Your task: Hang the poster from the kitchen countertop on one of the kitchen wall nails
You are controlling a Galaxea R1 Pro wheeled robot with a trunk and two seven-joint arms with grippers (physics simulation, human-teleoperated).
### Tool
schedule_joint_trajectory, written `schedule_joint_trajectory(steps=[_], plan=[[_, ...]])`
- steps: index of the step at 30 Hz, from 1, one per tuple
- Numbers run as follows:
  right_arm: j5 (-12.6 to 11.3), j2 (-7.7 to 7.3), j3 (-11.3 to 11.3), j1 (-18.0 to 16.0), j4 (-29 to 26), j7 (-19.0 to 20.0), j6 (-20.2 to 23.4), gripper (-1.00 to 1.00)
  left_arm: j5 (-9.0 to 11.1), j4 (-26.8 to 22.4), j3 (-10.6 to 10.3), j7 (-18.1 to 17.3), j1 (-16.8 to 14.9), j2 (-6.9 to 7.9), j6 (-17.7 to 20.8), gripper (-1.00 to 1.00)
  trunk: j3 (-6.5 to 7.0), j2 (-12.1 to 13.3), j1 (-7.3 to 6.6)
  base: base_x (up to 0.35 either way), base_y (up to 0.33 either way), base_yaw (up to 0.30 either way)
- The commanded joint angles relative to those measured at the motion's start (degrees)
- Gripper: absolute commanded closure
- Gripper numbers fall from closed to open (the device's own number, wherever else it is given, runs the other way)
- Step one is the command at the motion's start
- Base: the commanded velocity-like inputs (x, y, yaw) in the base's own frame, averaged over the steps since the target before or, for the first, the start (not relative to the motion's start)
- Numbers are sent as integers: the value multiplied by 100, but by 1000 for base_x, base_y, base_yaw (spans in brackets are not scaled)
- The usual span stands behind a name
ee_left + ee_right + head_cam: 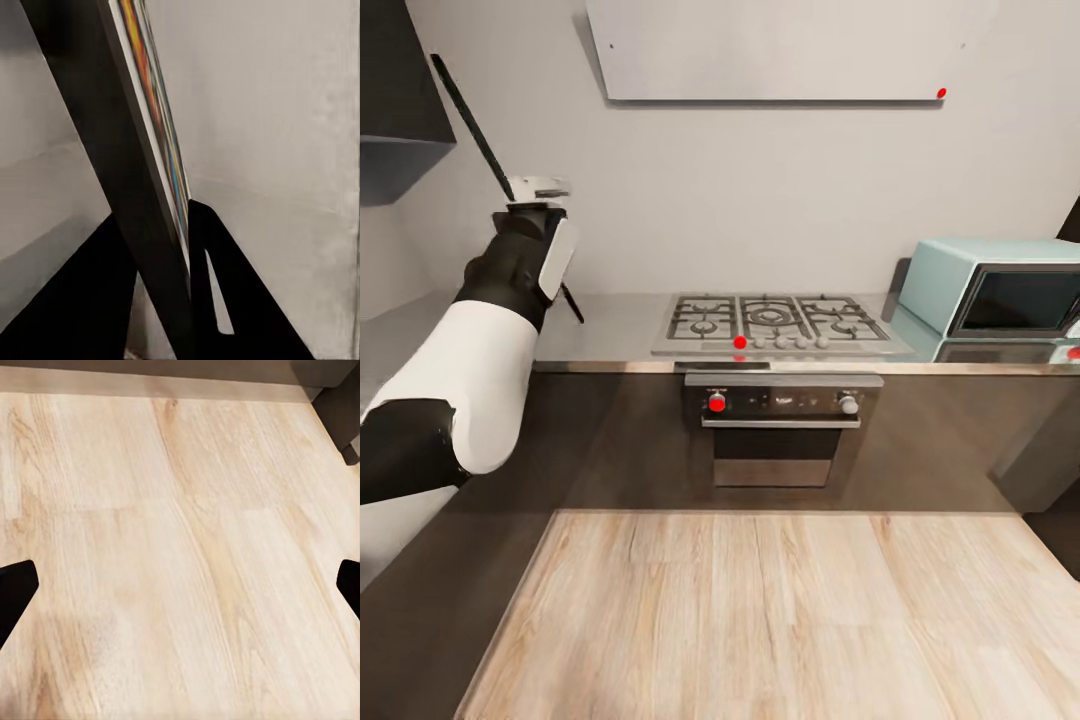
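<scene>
My left gripper is raised at the left, in front of the pale grey wall, and is shut on the poster. The poster is edge-on there, a thin black slanted line running up to the left. In the left wrist view the poster stands between the dark fingers, showing its black frame, white border and a sliver of coloured artwork. The grey kitchen countertop lies below and to the right. Two tiny dark dots mark a pale panel high on the wall; I cannot tell whether they are nails. My right gripper is open over the wood floor.
A steel gas hob is set into the worktop, with an oven beneath it. At the right end stands a teal microwave. A dark wall cabinet hangs at the upper left. Light wood floor spreads in front of the cabinets.
</scene>
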Motion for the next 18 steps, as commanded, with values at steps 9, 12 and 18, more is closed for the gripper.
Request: schedule_joint_trajectory(steps=[9,12,18], plan=[[38,-1,9,1,3,-30,1,-100,187,-1857,39,-1990,336,-159,630,100,-5,-2,1,-3,0,0],[40,-1,7,1,3,-30,1,-100,338,-2579,43,-2899,762,-140,676,100,-5,-2,1,0,0,0],[55,-3,-4,1,181,-36,1,-100,404,-2996,45,-6223,1478,301,900,100,-5,-2,1,0,0,0]])
